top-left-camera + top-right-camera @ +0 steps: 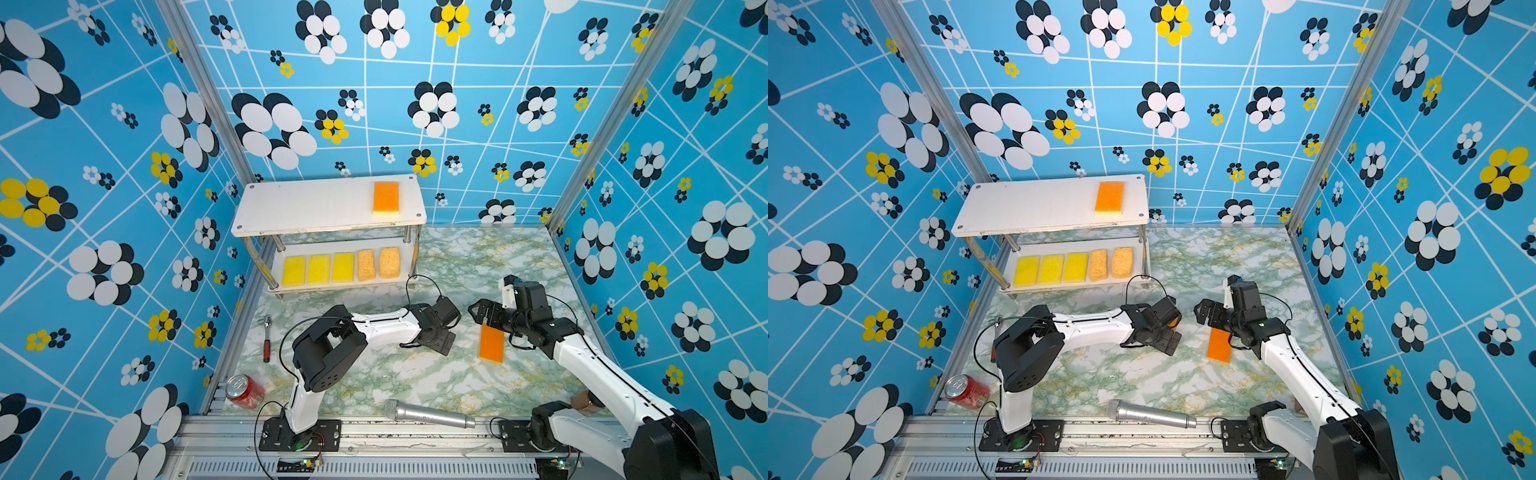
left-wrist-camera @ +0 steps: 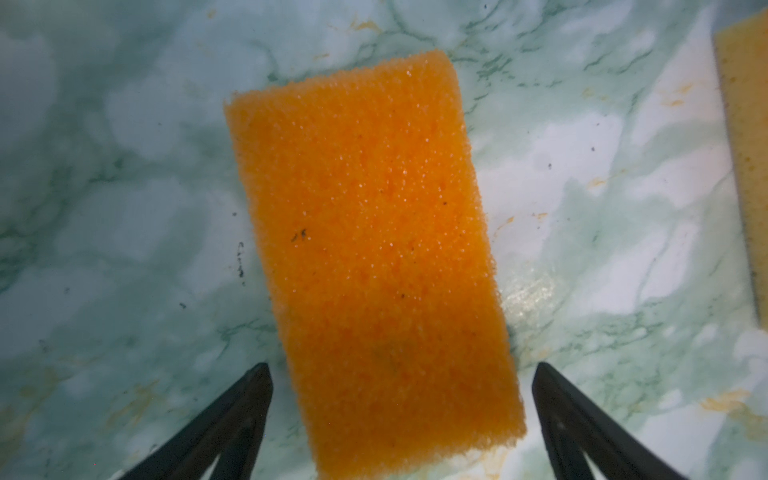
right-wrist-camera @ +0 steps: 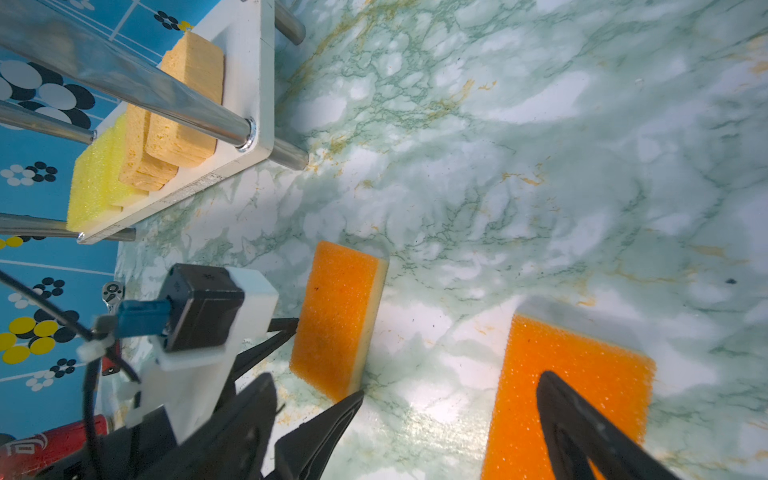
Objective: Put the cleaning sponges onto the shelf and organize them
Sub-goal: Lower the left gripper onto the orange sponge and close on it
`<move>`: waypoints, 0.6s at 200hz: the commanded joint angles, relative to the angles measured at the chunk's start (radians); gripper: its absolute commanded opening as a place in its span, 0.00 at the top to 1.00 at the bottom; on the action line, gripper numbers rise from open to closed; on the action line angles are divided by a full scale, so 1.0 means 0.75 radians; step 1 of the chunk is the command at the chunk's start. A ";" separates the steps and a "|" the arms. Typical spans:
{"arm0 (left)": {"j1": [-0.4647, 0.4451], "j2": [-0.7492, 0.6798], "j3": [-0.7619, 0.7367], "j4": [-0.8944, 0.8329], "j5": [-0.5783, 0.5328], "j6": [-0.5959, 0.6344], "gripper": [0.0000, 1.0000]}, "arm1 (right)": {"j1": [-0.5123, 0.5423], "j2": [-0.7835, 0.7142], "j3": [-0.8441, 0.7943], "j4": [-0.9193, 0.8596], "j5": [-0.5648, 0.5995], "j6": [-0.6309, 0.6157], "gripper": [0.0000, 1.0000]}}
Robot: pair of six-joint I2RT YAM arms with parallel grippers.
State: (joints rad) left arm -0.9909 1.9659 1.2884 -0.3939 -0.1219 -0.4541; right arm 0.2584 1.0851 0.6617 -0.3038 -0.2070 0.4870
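Note:
The shelf [image 1: 316,203] stands at the back left. One orange sponge [image 1: 386,198] lies on its top board. Three yellow sponges [image 1: 319,269] and two tan ones [image 1: 378,264] line the lower board. My left gripper [image 2: 401,365] hangs open over a second orange sponge [image 2: 365,249] flat on the marble table, one finger on each side, neither touching. In the right wrist view its fingers [image 3: 291,323] straddle that sponge [image 3: 338,316]. My right gripper [image 3: 405,376] is open beside it, with bare table between its fingers. One fingertip is above a third orange sponge [image 1: 491,344].
A silver microphone [image 1: 428,413] lies at the table's front edge. A red can [image 1: 245,390] stands upright at the front left. A red-handled ratchet [image 1: 267,338] rests near the left wall. Patterned walls enclose three sides.

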 commanded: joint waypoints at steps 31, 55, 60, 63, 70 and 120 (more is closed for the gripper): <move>-0.006 0.052 0.052 -0.050 -0.036 -0.022 0.01 | -0.011 0.006 -0.025 0.006 0.016 0.005 0.01; -0.005 0.061 0.056 -0.054 -0.043 -0.028 0.01 | -0.011 0.004 -0.027 0.007 0.016 0.007 0.01; -0.005 0.060 0.056 -0.056 -0.046 -0.028 0.01 | -0.011 0.003 -0.029 0.005 0.016 0.007 0.01; -0.004 0.060 0.056 -0.056 -0.049 -0.030 0.01 | -0.013 0.003 -0.027 0.007 0.016 0.007 0.01; -0.006 0.062 0.056 -0.061 -0.060 -0.033 0.01 | -0.012 0.003 -0.029 0.007 0.016 0.007 0.01; -0.005 0.091 0.082 -0.127 -0.154 -0.052 0.01 | -0.011 0.004 -0.033 0.011 0.016 0.013 0.01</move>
State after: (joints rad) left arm -0.9909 1.9957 1.3167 -0.4309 -0.1795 -0.4740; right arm 0.2581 1.0851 0.6567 -0.3019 -0.2070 0.4870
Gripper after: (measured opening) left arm 0.990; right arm 0.991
